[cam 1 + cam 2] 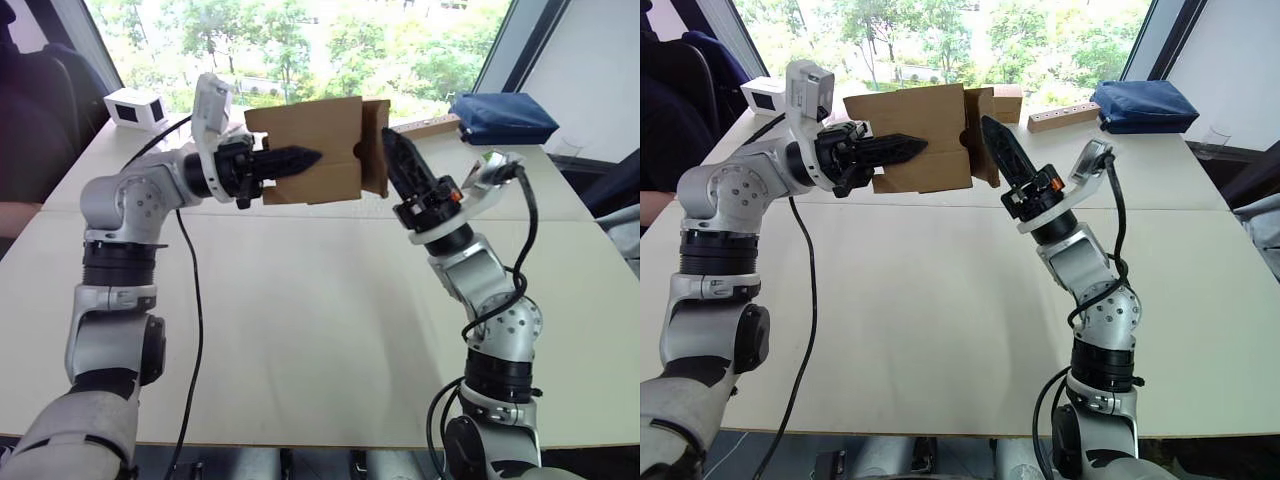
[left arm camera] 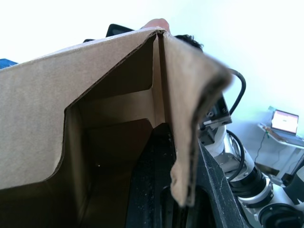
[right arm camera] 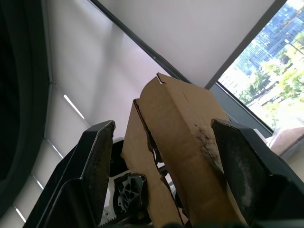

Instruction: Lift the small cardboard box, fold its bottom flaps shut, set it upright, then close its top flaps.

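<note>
In the upper centre of the head views, above the white table [image 1: 300, 330], the small cardboard box [image 1: 310, 150] is held in the air, its long axis running left to right, one broad brown face toward the camera. The left arm reaches in from the left frame edge with the elbow bent and the forearm level; the left gripper [image 1: 290, 160] is clenched on the box wall, one black finger lying across the outer face and the other inside the open cavity, as the left wrist view confirms. The right arm rises from the lower right, forearm tilted up and leftward; the right gripper [image 1: 1000, 150] has its fingers spread apart, straddling the flaps [image 3: 180, 123] at the box's right end. Contact there cannot be confirmed. The box's far face is hidden. Whether these are top or bottom flaps cannot be determined.
</note>
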`<action>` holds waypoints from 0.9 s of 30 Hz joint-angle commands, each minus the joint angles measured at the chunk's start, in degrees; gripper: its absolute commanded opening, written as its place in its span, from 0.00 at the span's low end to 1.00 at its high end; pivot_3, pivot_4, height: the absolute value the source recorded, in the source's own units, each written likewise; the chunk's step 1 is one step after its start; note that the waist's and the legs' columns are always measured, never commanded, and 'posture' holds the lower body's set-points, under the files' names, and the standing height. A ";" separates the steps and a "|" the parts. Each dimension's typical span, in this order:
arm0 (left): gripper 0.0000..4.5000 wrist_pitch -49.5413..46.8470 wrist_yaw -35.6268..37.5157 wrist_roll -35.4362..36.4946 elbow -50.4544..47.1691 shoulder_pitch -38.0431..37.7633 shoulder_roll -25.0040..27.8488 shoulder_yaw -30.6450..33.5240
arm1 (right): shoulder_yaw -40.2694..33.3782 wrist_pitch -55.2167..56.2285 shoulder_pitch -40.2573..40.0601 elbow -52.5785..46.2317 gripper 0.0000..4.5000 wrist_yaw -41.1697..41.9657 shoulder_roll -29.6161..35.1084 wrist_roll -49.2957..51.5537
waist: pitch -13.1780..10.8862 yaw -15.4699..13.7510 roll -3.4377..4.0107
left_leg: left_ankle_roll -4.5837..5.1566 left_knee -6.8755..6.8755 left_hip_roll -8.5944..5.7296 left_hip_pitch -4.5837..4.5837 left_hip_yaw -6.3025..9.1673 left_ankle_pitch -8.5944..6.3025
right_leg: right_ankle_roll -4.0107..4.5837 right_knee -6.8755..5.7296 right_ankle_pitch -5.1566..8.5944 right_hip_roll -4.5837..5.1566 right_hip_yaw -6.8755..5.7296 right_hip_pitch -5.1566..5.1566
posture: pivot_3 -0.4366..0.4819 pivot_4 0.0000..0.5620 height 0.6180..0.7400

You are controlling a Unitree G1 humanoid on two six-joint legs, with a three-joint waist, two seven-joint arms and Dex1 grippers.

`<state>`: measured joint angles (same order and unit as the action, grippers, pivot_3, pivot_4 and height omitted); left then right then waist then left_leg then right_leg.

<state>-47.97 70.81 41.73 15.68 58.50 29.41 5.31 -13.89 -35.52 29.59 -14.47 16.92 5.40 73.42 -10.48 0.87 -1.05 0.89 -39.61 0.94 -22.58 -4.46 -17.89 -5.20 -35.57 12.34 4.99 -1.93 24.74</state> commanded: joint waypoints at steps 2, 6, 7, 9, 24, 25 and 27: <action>0.00 0.89 -0.03 0.34 -0.83 1.58 0.34 0.90 | 0.60 1.42 0.66 -0.92 0.53 0.27 -0.04 -1.41 | 0.00 0.00 0.00 | 0.00 0.00 0.00 0.00 0.00 0.00 | 0.00 0.00 0.00 0.00 0.00 0.00 | 0.48 0.27 1.00; 0.00 0.73 -0.15 0.55 -1.17 1.36 0.30 1.02 | 0.82 2.66 0.98 -0.28 0.53 -0.08 -0.68 -2.89 | 0.00 -0.02 0.00 | 0.00 0.00 0.00 0.00 0.00 0.00 | 0.00 0.00 0.00 0.00 0.00 0.00 | 0.48 0.27 1.00; 0.00 0.68 -0.21 0.63 -1.22 1.32 0.26 1.07 | 0.84 3.23 1.20 0.00 0.53 -0.14 -1.06 -3.40 | 0.00 -0.02 0.00 | 0.00 0.00 0.00 0.00 0.00 0.00 | 0.00 0.00 0.00 0.00 0.00 0.00 | 0.48 0.27 1.00; 0.00 0.67 -0.32 0.68 -1.26 1.27 0.15 1.10 | 0.97 4.12 1.66 0.54 0.53 -0.14 -1.65 -4.29 | 0.00 0.00 0.00 | 0.00 0.00 0.00 0.00 0.00 0.00 | 0.00 0.00 0.00 0.00 0.00 0.00 | 0.48 0.27 1.00; 0.00 1.37 -1.17 0.71 -0.91 1.17 -0.47 1.44 | 1.76 5.84 2.69 0.37 0.53 -0.60 -5.73 -3.92 | -0.01 0.04 0.01 | 0.00 0.00 0.00 0.00 0.00 0.00 | 0.00 0.00 0.00 0.01 0.00 0.00 | 0.48 0.27 1.00; 0.00 1.43 -1.25 0.72 -0.79 1.22 -0.58 1.51 | 1.64 6.04 2.73 0.39 0.53 -0.90 -6.10 -3.82 | -0.01 0.04 0.01 | 0.00 0.00 0.00 0.00 0.00 0.00 | 0.00 0.00 0.00 0.01 0.00 0.00 | 0.48 0.27 1.00; 0.00 1.57 -1.41 0.71 -0.72 1.25 -0.80 1.61 | 1.47 6.56 2.93 0.64 0.53 -1.48 -6.88 -3.85 | -0.01 0.04 0.01 | 0.00 0.00 0.00 0.00 0.00 0.00 | 0.00 0.00 0.00 0.01 0.00 0.00 | 0.48 0.27 1.00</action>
<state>-47.80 69.63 41.77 15.68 58.51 28.58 5.42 -12.24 -29.92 31.67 -12.12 15.76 -0.69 68.46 -10.49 0.92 -1.04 0.89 -39.61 0.94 -22.58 -4.46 -17.89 -5.20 -35.56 12.34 4.99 -1.92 24.74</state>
